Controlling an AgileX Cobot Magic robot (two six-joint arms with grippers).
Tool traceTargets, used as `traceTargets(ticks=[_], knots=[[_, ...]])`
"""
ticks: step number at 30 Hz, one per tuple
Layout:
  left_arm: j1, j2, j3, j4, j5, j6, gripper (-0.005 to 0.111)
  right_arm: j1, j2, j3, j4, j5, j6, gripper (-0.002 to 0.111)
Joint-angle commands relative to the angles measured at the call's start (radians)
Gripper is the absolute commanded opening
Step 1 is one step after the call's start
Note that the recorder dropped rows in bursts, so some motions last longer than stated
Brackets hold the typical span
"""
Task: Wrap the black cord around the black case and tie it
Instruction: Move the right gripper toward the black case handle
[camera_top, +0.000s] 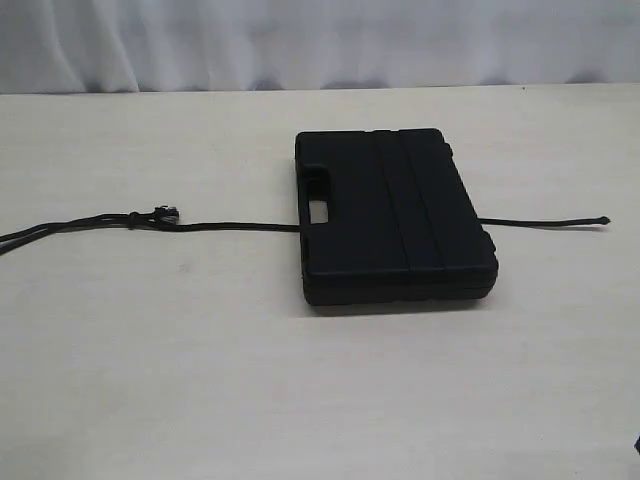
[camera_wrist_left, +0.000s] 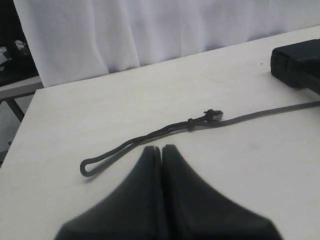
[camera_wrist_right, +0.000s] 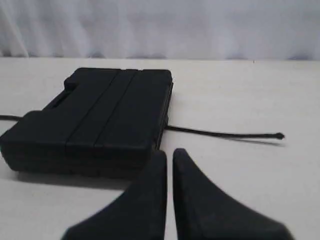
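Note:
The black case (camera_top: 395, 215) lies flat on the table with its handle cut-out facing left. The black cord (camera_top: 230, 226) runs under it. Its left stretch is doubled back, with a knot and a frayed end, and its right end sticks out of the case's right side. Only a dark tip of my right gripper shows in the exterior view. In the left wrist view my left gripper (camera_wrist_left: 162, 148) is shut and empty, just short of the doubled cord (camera_wrist_left: 150, 135); the case (camera_wrist_left: 297, 65) is far off. My right gripper (camera_wrist_right: 169, 152) is shut and empty high over the table, well in front of the case and to its right.
The pale wooden table (camera_top: 300, 400) stretches wide around the case. A white curtain (camera_top: 300, 40) hangs behind the table's far edge. The table's left edge and a grey frame (camera_wrist_left: 15, 95) beyond it show in the left wrist view.

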Motion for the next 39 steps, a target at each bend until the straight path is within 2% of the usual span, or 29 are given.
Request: traceTargets(ticks=[1,11,13,15,17,20,25,27,30,32,36,39], knots=[[-0.001,-0.003,0.003,-0.006,-0.01,-0.003,0.0,-0.002,-0.004,0.002,-0.015,-0.2,-0.014,0.004],[-0.001,-0.003,0.003,-0.006,-0.01,-0.003,0.0,-0.002,-0.004,0.002,-0.015,-1.044,0.009,0.004],[-0.001,-0.003,0.003,-0.006,-0.01,-0.003,0.0,-0.002,-0.004,0.002,-0.015,-1.185,0.128,0.004],[-0.001,-0.003,0.003,-0.006,-0.01,-0.003,0.0,-0.002,-0.004,0.002,-0.018,-1.3,0.329,0.004],[-0.001,-0.003,0.003,-0.006,-0.01,-0.003,0.0,-0.002,-0.004,-0.013,-0.02,-1.336,0.419,0.004],[-0.001,-0.003,0.003,-0.006,-0.01,-0.003,0.0,-0.002,-0.004,-0.125,-0.052,-1.147,0.423,0.004],[-0.001,-0.003,0.003,-0.006,-0.01,-0.003,0.0,-0.002,0.05,-0.41,-0.271,-0.577,0.483,0.006],[-0.001,-0.003,0.003,-0.006,-0.01,-0.003,0.0,-0.002,0.142,-0.545,-0.318,-0.376,0.569,0.019],[-0.001,-0.003,0.003,-0.006,-0.01,-0.003,0.0,-0.002,0.342,-0.718,-0.318,-0.107,0.503,0.047],[-0.001,-0.003,0.003,-0.006,-0.01,-0.003,0.0,-0.002,0.484,-0.823,-0.318,0.059,0.452,0.052],[-0.001,-0.003,0.003,-0.006,-0.01,-0.003,0.0,-0.002,0.783,-1.002,-0.302,0.306,0.375,0.053],[-0.001,-0.003,0.003,-0.006,-0.01,-0.003,0.0,-0.002,1.001,-1.149,-0.188,0.532,0.234,0.053]])
